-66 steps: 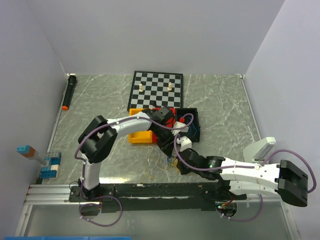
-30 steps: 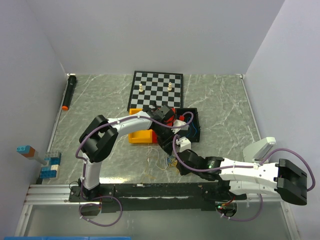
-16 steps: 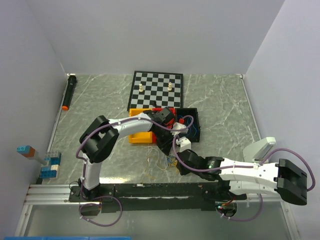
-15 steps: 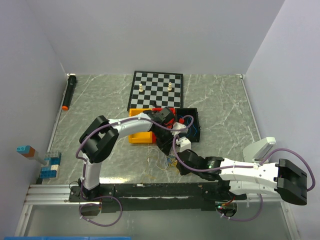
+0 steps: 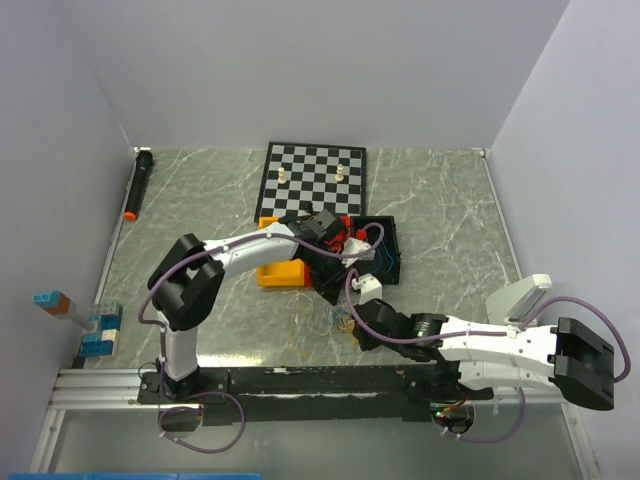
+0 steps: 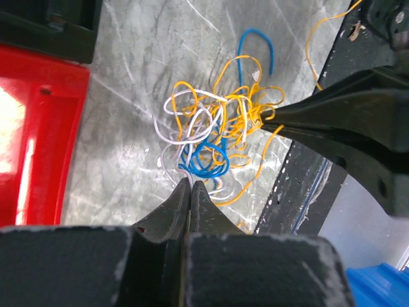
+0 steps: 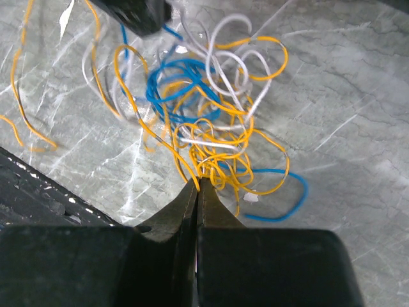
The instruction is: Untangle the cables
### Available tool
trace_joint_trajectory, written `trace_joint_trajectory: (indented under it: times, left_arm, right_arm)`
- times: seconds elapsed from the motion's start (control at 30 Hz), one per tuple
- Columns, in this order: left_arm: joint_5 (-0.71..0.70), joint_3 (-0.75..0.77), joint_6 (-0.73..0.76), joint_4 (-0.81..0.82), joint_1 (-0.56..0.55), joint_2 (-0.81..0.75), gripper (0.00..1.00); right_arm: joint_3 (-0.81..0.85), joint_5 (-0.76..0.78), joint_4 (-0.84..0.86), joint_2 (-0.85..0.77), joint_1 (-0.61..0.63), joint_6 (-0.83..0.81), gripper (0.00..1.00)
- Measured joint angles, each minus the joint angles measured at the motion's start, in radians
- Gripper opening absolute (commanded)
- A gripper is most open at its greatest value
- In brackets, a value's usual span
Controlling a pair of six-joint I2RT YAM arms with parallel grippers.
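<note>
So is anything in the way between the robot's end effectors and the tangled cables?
Nothing visible is. The left end effector is shut on a whitish strand of the cables, and the right end effector is shut on orange-yellow strands.

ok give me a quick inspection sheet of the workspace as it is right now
surface: grey marbled table, no spills seen
job's things: blue, orange-yellow and white wires in one tangle between the two arms
clutter: chessboard with two pale pieces; orange tray, red tray, black tray; black stick with an orange tip, far left; toy bricks at the left edge
grippers: left fingers shut on a white strand; right fingers shut on orange-yellow strands
cables: purple hoses looped along both arms
surroundings: plain pale walls, a white box-like object at the right edge
</note>
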Motion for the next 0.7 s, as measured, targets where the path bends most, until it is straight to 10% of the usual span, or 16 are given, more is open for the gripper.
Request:
trace_joint_trajectory:
  times: [0.7]
  left_arm:
    - [0.007, -0.094, 0.135, -0.185, 0.277, -0.323, 0.01]
  right_arm:
    - [0.097, 0.161, -0.246, -0.118, 0.0, 0.185, 0.0]
